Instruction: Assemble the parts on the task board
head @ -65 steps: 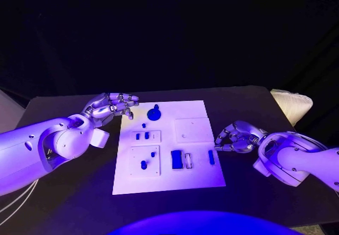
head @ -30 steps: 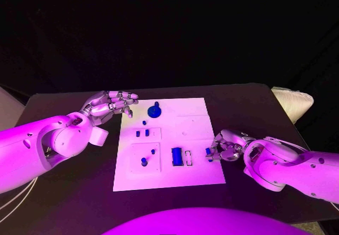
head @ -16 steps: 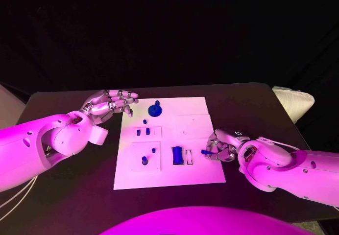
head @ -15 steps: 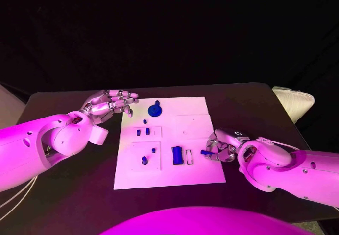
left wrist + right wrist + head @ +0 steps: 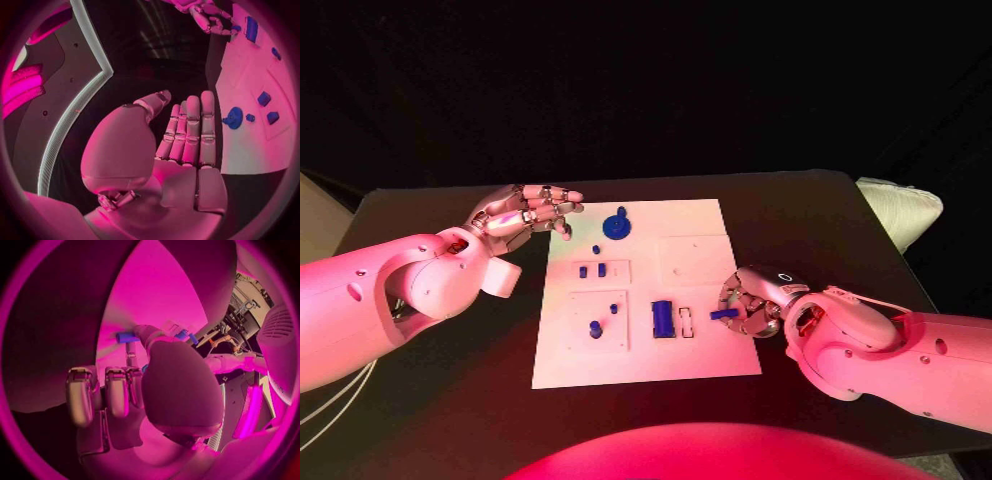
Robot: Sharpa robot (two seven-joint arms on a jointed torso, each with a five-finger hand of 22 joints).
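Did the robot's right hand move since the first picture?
Yes. The right hand came inward over the task board's right edge and now pinches a small blue part beside the white slot.

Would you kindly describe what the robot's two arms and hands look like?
Both arms have smooth, rounded white shells, here tinted by coloured light. The left hand and right hand are silver metal, with segmented, jointed fingers. A thin pale cable hangs beneath the left arm near the picture's edge. No markings can be read on either.
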